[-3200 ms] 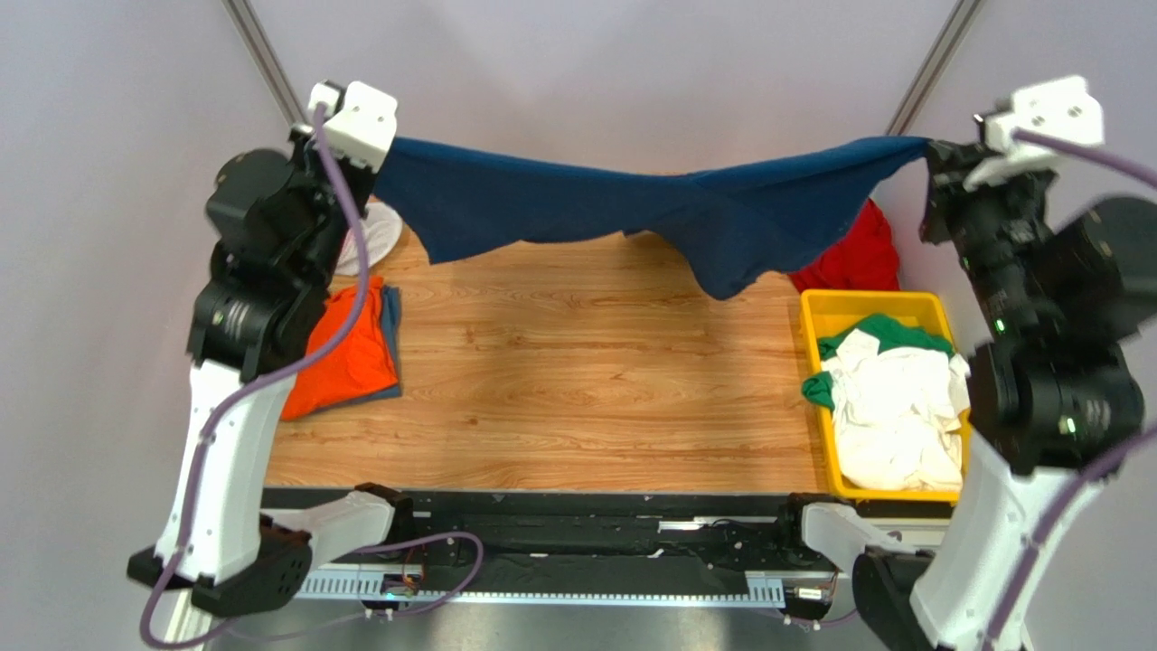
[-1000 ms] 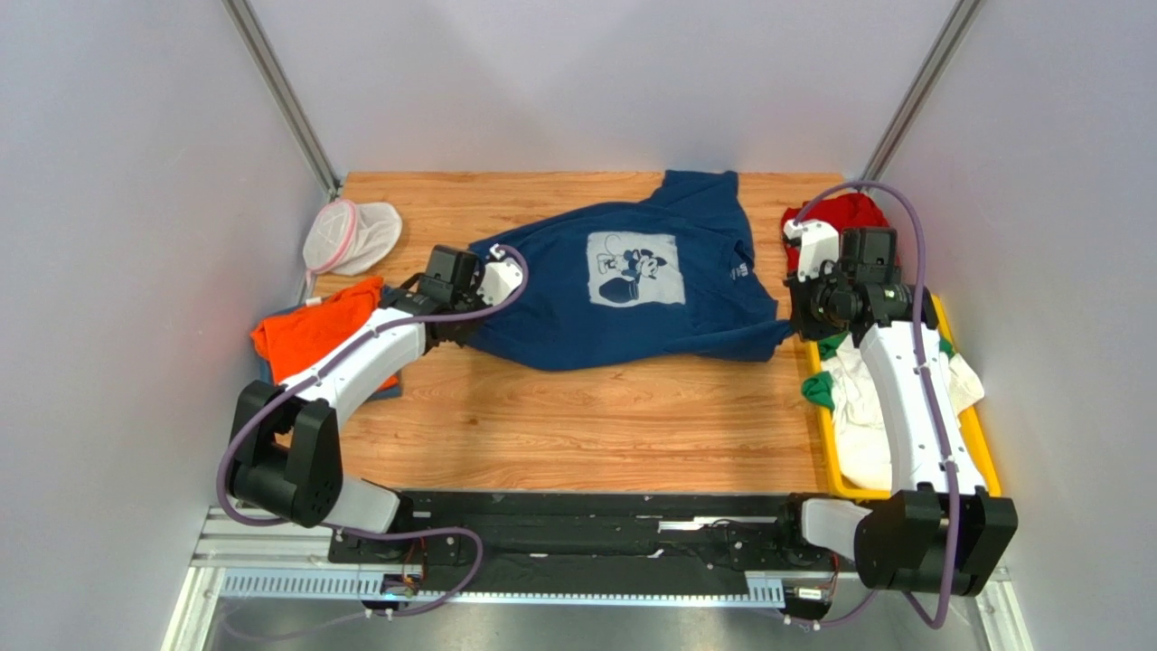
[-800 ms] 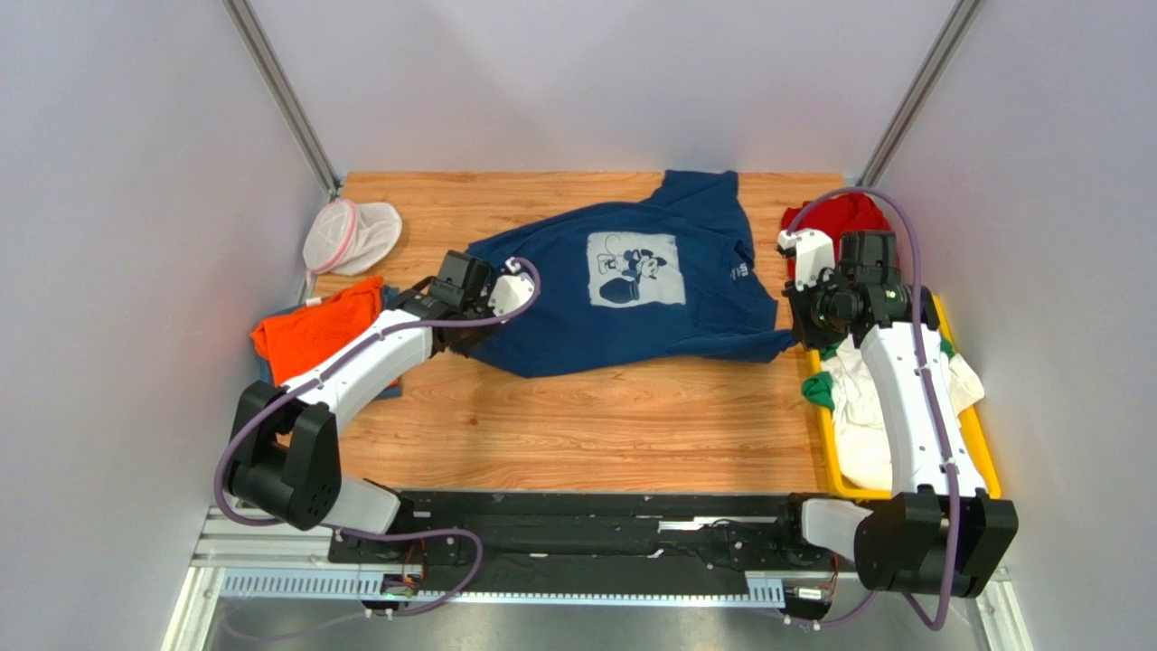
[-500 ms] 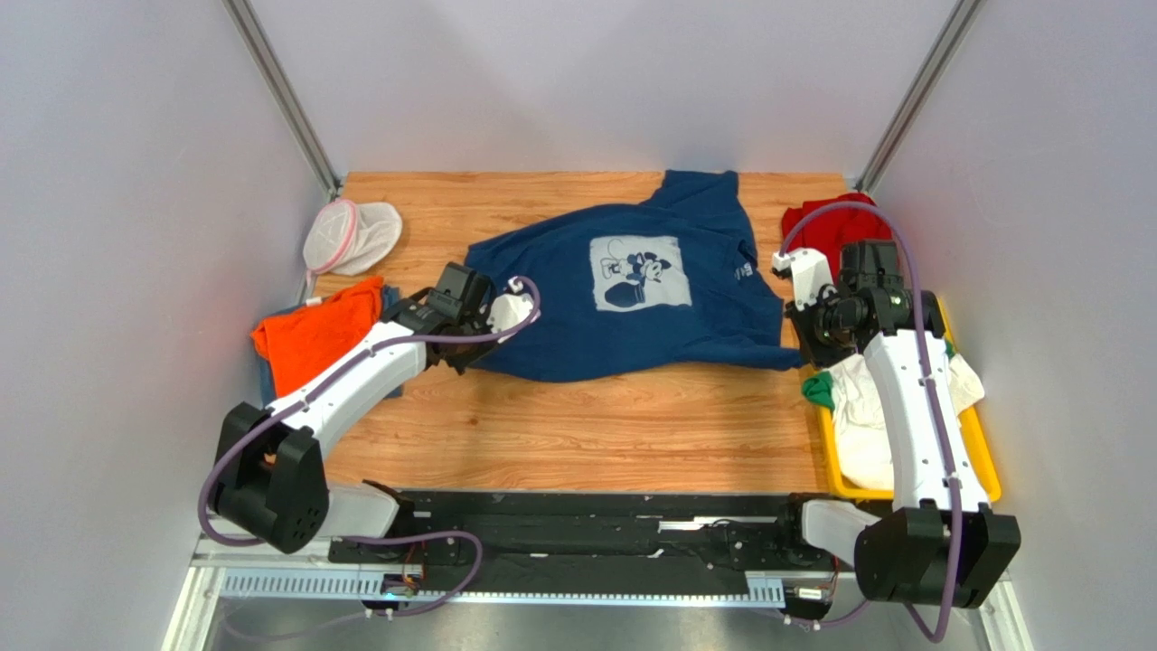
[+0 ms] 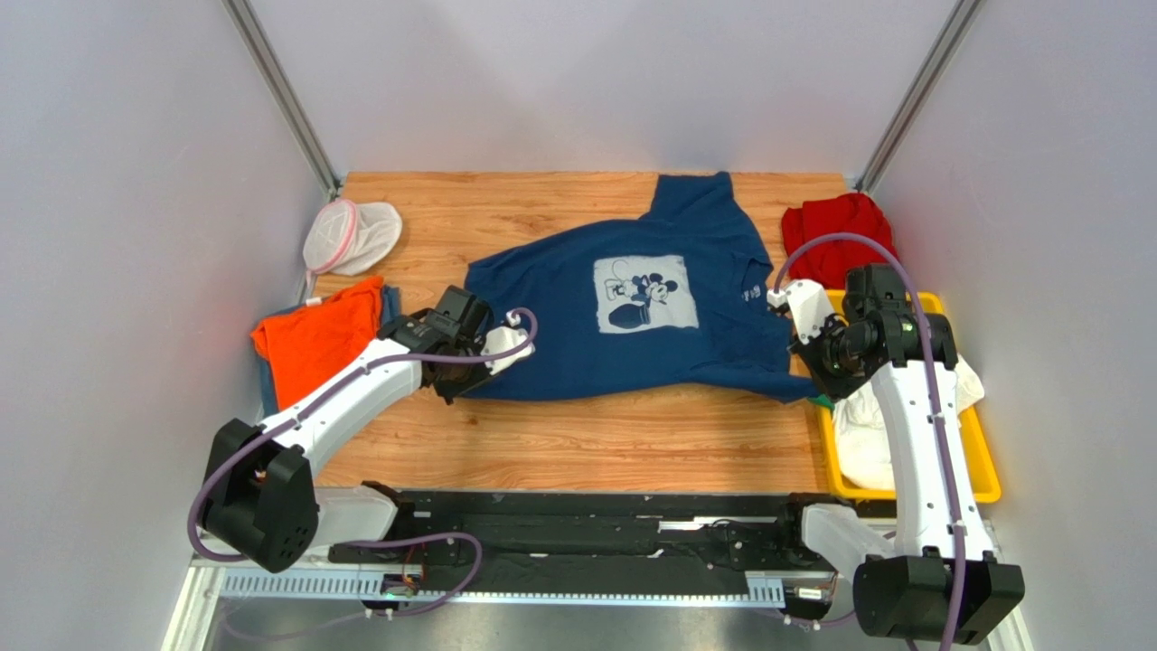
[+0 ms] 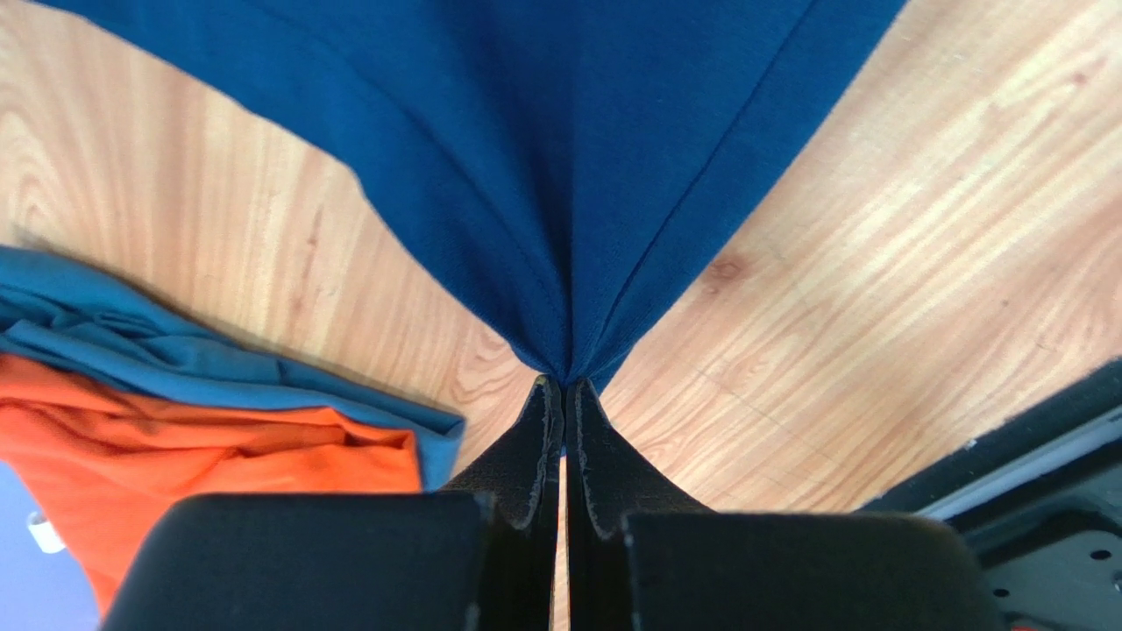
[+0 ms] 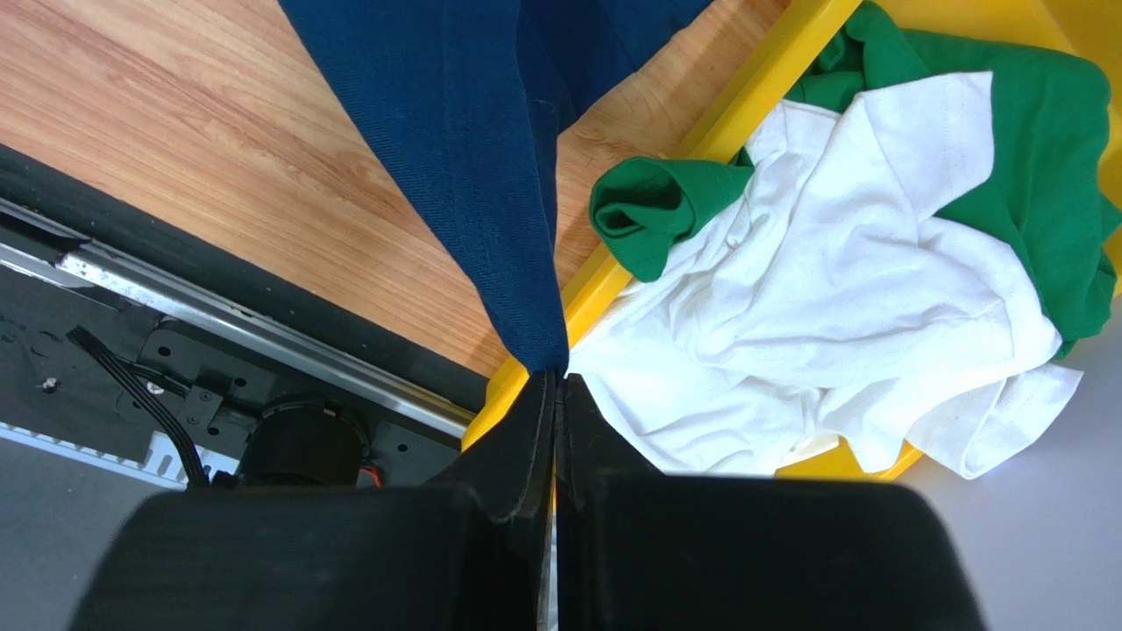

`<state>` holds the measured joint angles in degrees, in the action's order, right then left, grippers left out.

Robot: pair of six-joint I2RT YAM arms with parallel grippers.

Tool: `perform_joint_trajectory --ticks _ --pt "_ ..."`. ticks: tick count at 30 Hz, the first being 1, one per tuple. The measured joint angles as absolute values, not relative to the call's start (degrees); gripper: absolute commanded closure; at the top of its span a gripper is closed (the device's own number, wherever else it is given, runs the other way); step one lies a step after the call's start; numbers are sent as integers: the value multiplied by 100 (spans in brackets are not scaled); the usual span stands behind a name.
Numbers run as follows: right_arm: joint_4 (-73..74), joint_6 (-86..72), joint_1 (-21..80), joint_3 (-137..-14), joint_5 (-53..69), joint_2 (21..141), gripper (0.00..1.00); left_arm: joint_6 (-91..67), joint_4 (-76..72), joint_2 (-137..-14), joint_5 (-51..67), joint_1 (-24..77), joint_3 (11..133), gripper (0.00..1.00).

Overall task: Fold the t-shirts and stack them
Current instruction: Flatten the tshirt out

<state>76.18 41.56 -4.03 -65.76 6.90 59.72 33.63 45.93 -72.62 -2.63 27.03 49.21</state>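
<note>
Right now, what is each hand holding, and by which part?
Both are shut on the navy shirt: the left hand pinches its near left corner, the right hand its near right corner, right at the cloth's edge.

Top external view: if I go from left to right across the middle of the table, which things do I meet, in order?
orange t-shirt → left gripper → navy t-shirt → right gripper → yellow bin
</note>
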Motion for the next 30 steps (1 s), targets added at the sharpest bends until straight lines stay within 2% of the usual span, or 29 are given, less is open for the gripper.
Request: perform_joint_trajectory --ticks 7,12,14,17,20,25,28,30 --pt "7693 4296 -403 -6370 607 5815 100 3310 4751 -7255 -141 2875 4759 99" --pt "7712 4357 -403 -6180 598 5787 95 3282 4851 -7255 -106 2930 4637 88" --pt "7717 4386 -403 -6084 587 5782 90 3264 4873 -7262 -93 2952 4595 79" --pt "7725 4442 -403 -5957 541 5782 79 3229 4917 -7306 -43 2956 4578 70" --pt "7728 4517 -403 -5839 436 5776 65 3229 4991 -7343 -12 2956 4578 61" --pt "7734 4652 -403 -5719 237 5719 54 3225 5142 -7345 1 2956 4580 52" --pt "7736 4650 -403 -5728 172 5704 49 3225 5065 -7260 -78 2956 4580 38" --pt "7736 4604 -403 -5811 152 5734 46 3221 4842 -7054 -202 2956 4580 34"
